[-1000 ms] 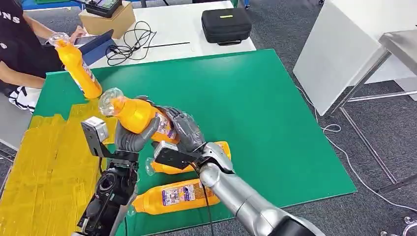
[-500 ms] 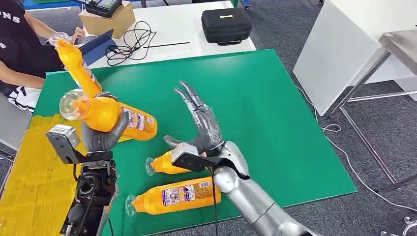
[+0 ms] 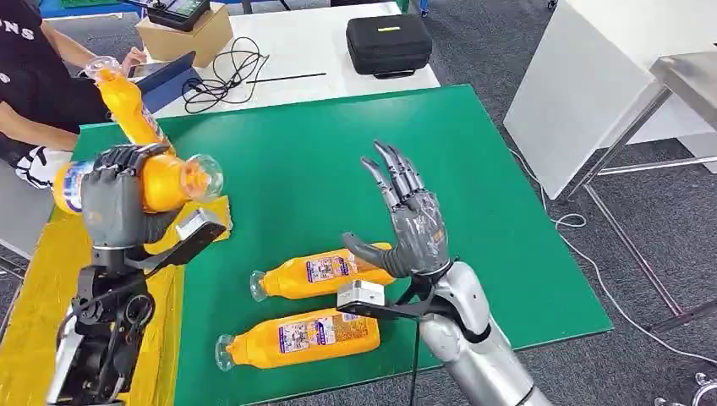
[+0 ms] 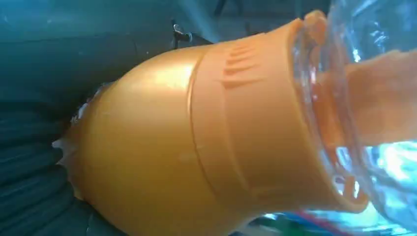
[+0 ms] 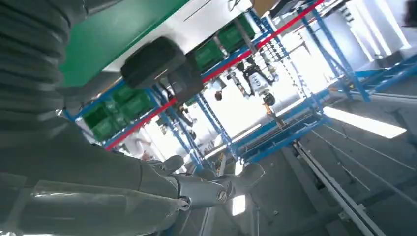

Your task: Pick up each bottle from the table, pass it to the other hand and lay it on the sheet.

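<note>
- The green-topped bench (image 3: 440,194) carries, along its left side, the yellow taped sheet (image 3: 38,288); the left robot hand (image 3: 114,203) grasps an orange plastic bottle with a clear cap (image 3: 148,182) on its side in the air above where sheet meets green.
- Risk, as I judge it: the held bottle hangs close by a second orange bottle (image 3: 127,106) that stands beside a seated person (image 3: 25,93) at the bench's far corner; a lowering swing could knock the two together.
- Another risk: a round bottle laid on its side may roll off the sheet onto the green, or over the near edge.
- The right robot hand (image 3: 406,220) is released, fingers spread upward, above two more orange bottles lying on the green, one (image 3: 317,272) farther and one (image 3: 296,337) nearer; a careless descent could shove them.
- The left wrist view shows the bottle's ribbed orange shoulder (image 4: 196,137) and cap close up; the head view alone shows where it hangs over the sheet.
</note>
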Robot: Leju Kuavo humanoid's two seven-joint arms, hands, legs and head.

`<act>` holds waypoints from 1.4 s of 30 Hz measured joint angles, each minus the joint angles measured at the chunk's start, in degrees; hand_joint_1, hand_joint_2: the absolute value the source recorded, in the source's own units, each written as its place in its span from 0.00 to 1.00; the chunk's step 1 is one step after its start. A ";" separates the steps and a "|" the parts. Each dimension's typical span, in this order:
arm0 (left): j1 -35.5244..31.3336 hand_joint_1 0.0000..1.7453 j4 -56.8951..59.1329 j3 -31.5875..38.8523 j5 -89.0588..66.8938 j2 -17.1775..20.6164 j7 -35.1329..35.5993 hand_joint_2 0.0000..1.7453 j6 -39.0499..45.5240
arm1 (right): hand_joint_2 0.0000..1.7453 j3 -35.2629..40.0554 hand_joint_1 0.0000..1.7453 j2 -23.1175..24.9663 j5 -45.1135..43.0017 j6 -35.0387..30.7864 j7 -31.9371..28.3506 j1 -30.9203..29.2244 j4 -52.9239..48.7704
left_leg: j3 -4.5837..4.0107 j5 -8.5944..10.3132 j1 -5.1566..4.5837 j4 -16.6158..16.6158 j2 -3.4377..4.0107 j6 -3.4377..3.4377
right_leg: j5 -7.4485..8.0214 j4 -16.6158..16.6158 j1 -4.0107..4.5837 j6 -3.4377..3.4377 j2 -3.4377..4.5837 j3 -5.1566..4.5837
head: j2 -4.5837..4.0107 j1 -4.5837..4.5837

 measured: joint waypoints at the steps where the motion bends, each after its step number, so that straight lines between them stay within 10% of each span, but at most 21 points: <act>1: -1.26 1.00 1.63 -0.02 -3.84 0.66 2.19 1.00 -0.88 | 1.00 -0.20 0.00 -0.44 0.18 0.48 0.40 -0.12 -0.39 | 0.01 0.01 0.00 0.00 0.00 -0.01 | 0.03 0.00 0.00 0.00 0.01 0.00 | 0.00 -0.02; 25: -20.68 1.00 43.15 -3.50 -5.70 3.06 7.12 1.00 -14.56 | 1.00 -2.38 0.00 -3.32 -5.03 13.05 2.58 -4.61 -0.75 | -0.04 0.07 0.01 0.01 0.03 -0.02 | 0.03 0.03 0.01 0.00 0.03 -0.01 | 0.00 -0.02; 26: -20.71 0.47 43.17 -3.50 -5.69 3.06 7.12 1.00 -14.56 | 1.00 -2.38 0.00 -3.32 -5.07 13.11 2.56 -4.63 -0.73 | -0.04 0.07 0.01 0.01 0.03 -0.03 | 0.03 0.03 0.01 0.00 0.03 -0.01 | 0.00 -0.02; 28: -21.16 0.47 45.48 -3.30 -5.43 3.06 7.51 1.00 -14.85 | 1.00 -2.38 0.00 -3.35 -5.35 13.47 2.36 -5.12 -0.46 | -0.04 0.07 0.01 0.01 0.03 -0.03 | 0.03 0.03 0.01 0.00 0.03 -0.01 | 0.00 -0.04; 29: -21.39 0.00 47.69 -3.04 -5.23 3.12 8.30 1.00 -15.07 | 1.00 -2.38 0.00 -3.37 -5.64 13.62 2.28 -5.54 -0.16 | -0.04 0.07 0.01 0.01 0.03 -0.03 | 0.03 0.03 0.02 0.00 0.03 -0.01 | 0.00 -0.02; 42: -22.18 0.00 55.73 -0.46 -4.80 3.52 10.59 1.00 -14.13 | 1.00 -2.30 0.00 -3.35 -6.58 14.85 2.25 -7.30 2.64 | -0.05 0.07 0.01 0.01 0.00 -0.03 | 0.03 0.03 0.00 0.00 0.01 0.00 | 0.00 -0.02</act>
